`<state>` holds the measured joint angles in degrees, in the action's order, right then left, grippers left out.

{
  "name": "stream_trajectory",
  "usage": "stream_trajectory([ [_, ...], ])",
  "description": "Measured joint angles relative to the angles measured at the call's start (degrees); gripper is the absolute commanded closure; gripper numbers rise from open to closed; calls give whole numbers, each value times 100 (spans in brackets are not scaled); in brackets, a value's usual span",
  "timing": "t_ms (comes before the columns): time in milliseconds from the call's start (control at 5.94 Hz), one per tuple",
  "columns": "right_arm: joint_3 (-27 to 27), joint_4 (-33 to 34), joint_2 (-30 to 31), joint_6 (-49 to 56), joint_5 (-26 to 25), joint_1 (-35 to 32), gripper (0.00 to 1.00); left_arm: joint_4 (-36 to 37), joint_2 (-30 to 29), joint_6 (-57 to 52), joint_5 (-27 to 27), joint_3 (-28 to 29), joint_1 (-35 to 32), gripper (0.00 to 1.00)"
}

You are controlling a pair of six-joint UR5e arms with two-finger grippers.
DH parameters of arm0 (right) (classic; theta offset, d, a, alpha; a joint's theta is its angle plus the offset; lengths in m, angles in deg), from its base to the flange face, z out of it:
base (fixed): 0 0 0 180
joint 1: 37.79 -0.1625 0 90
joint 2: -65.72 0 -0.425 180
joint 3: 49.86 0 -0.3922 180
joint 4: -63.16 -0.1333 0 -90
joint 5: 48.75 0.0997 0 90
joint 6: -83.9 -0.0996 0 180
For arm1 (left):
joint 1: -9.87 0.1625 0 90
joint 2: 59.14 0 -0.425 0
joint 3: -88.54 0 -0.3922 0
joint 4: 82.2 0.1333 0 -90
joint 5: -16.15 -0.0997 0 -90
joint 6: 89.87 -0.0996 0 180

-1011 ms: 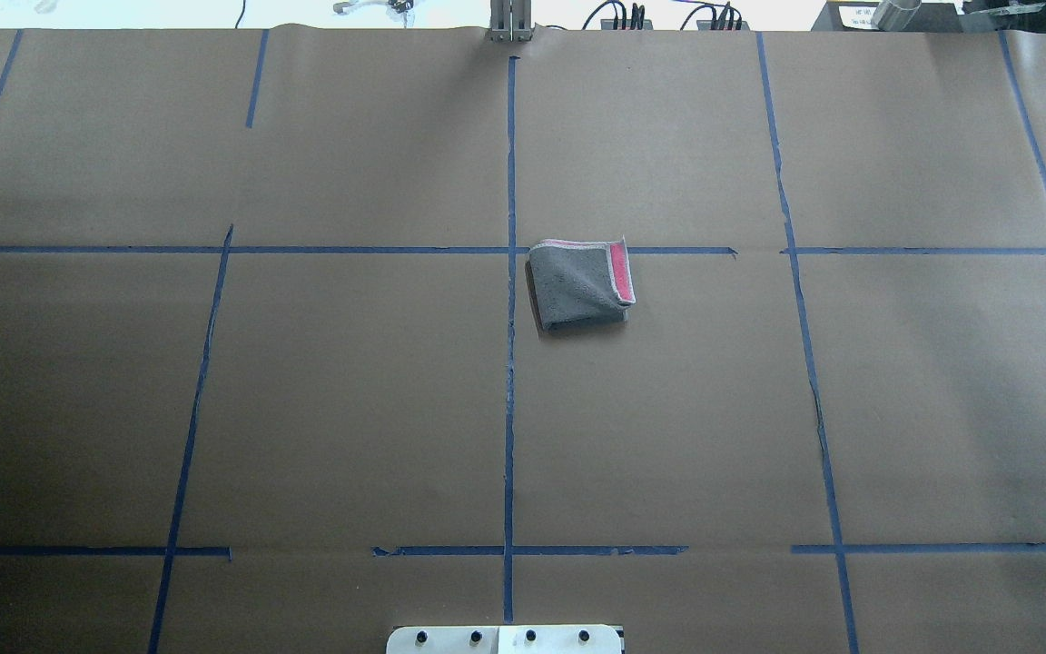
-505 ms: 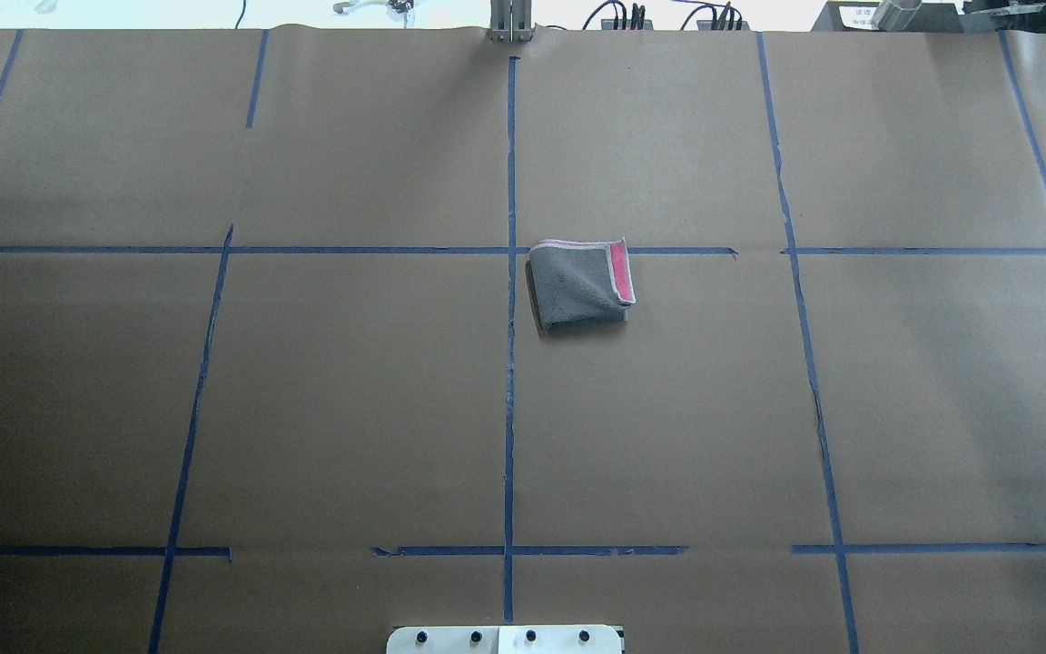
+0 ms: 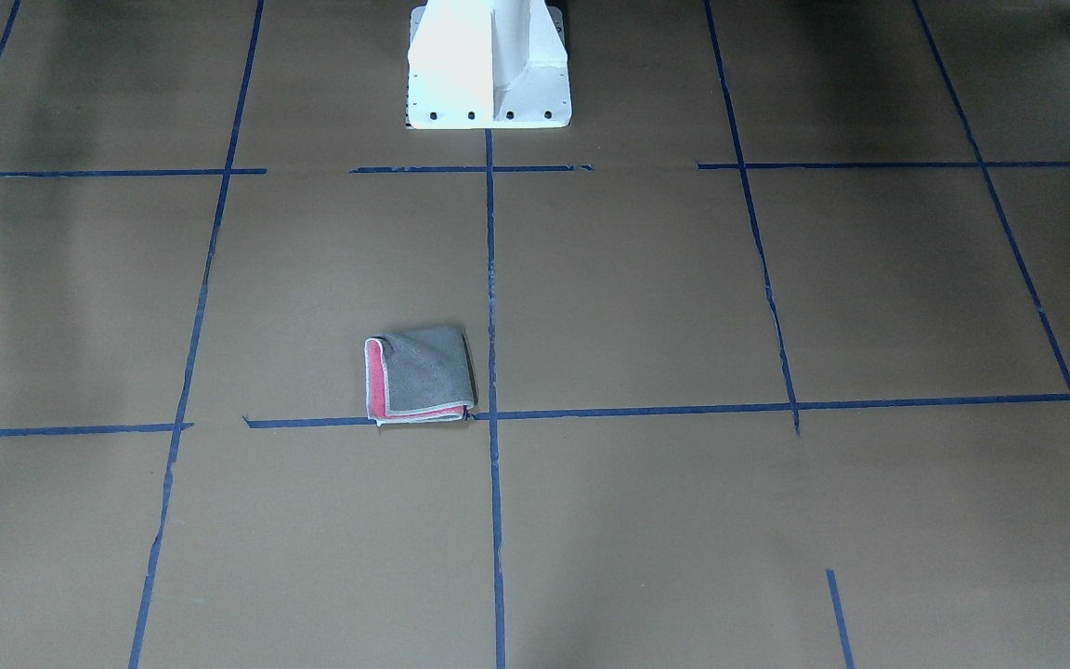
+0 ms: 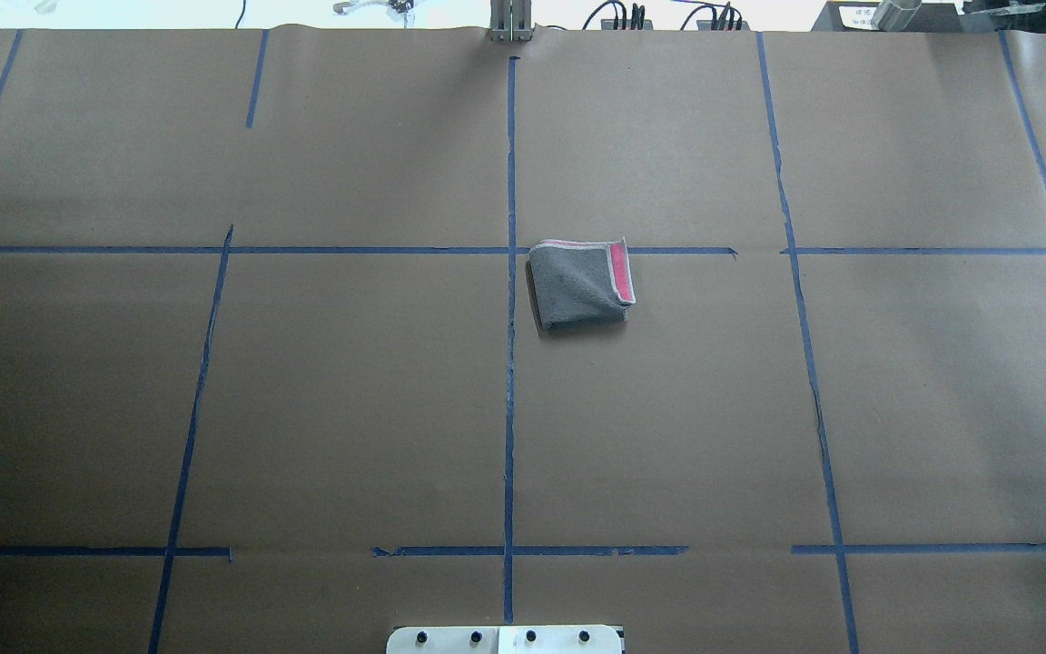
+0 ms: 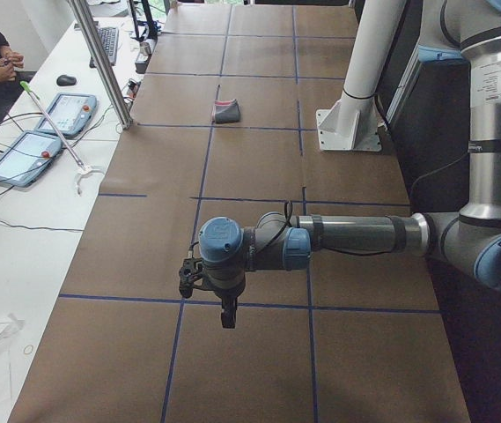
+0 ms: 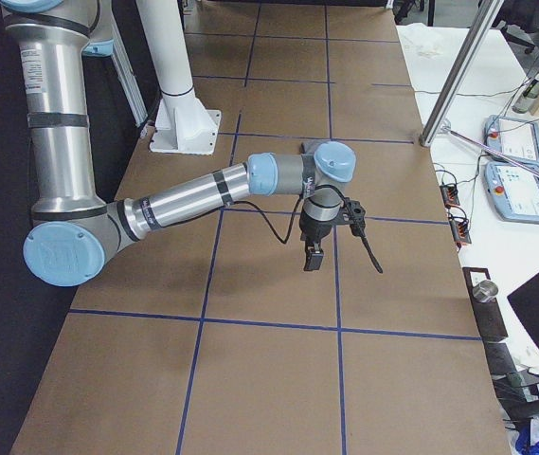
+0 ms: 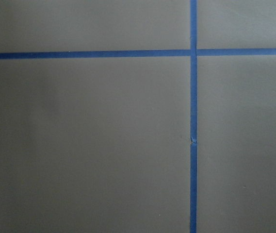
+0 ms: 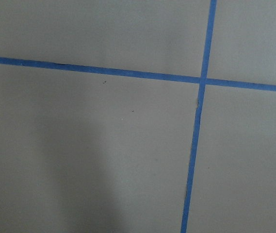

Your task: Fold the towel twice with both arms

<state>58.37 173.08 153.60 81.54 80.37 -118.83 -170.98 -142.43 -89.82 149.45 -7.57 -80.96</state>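
Can't tell open or closed for left gripper (image 5: 226, 315) or right gripper (image 6: 313, 258): side views only, both pointing down over bare paper (image 4: 305, 409), no cloth seen in either. Well apart from towel (image 4: 580, 283), which lies folded small, grey up, pink strips at far and right edges, just right of centre tape line (image 4: 509, 409). Looks done. Risks: offset top layer springing open; snagging it if swept low across.
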Motion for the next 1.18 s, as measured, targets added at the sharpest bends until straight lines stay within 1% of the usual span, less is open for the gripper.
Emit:
stream_trajectory([
  [337, -13, -35, 156, -1, -1, 0, 0, 44, -94, 102, 3, 2, 166, 0],
  [842, -96, -172, 606, -199, -2, -3, 0, 53, -151, 109, -3, 2, 196, 0],
  [1011, -183, -349, 761, -289, -29, -33, 0, 53, -164, 109, -5, 4, 200, 0],
  [1179, -426, -903, 931, -297, -102, -103, 0, 53, -171, 107, -8, 4, 203, 0],
])
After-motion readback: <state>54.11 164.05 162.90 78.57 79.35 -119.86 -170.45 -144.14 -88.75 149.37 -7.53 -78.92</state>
